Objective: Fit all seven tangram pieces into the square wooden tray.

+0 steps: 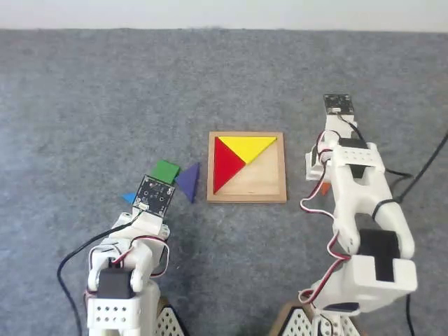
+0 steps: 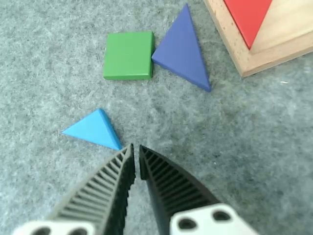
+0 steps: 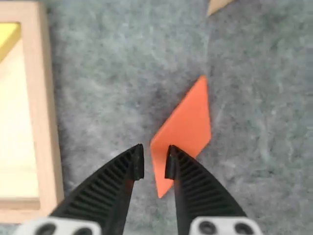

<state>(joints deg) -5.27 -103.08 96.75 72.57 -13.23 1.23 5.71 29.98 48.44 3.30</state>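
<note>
The square wooden tray (image 1: 246, 194) lies mid-table and holds a red triangle (image 1: 226, 166) and a yellow triangle (image 1: 248, 145). To its left on the carpet are a green square (image 1: 165, 170), a dark blue triangle (image 1: 189, 180) and a small light blue triangle (image 1: 128, 198). My left gripper (image 2: 136, 152) is shut and empty, hovering just beside the light blue triangle (image 2: 93, 129), with the green square (image 2: 128, 55) and dark blue triangle (image 2: 183, 49) beyond. My right gripper (image 3: 154, 160) is narrowly open over the near corner of an orange parallelogram (image 3: 185, 127), which lies flat right of the tray (image 3: 44, 98).
A tan piece (image 3: 217, 6) pokes in past the orange parallelogram. Grey carpet covers the whole table, with wide bare stretches behind the tray and at the far left. Both arm bases stand at the front edge, with cables trailing beside them.
</note>
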